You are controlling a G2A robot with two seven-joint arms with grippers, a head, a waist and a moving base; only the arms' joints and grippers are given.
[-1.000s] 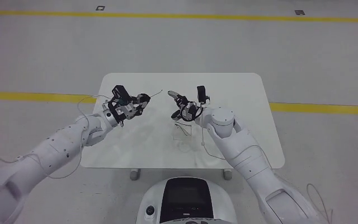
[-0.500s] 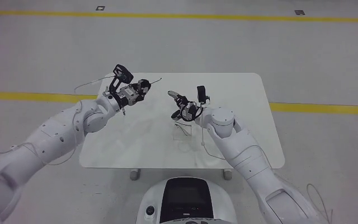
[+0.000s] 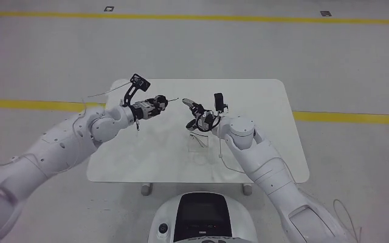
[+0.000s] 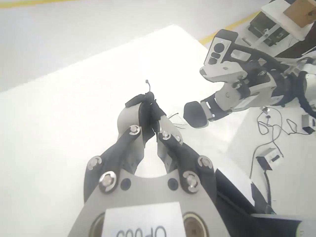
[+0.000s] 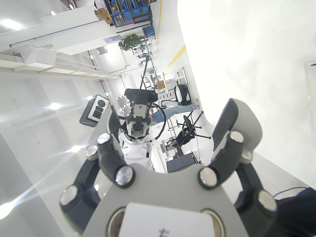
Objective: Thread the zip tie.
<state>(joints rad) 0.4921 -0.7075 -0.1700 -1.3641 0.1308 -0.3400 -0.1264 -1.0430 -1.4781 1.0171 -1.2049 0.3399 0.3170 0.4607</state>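
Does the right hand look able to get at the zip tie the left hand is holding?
Probably yes. The right hand is open and faces the zip tie, whose free end sticks out of the shut left hand; nothing stands between them.

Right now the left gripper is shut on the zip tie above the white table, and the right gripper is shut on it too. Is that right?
Not quite. The right gripper is open and holds nothing; the right wrist view shows its jaws wide apart. The rest holds: the left gripper is shut on the zip tie above the white table.
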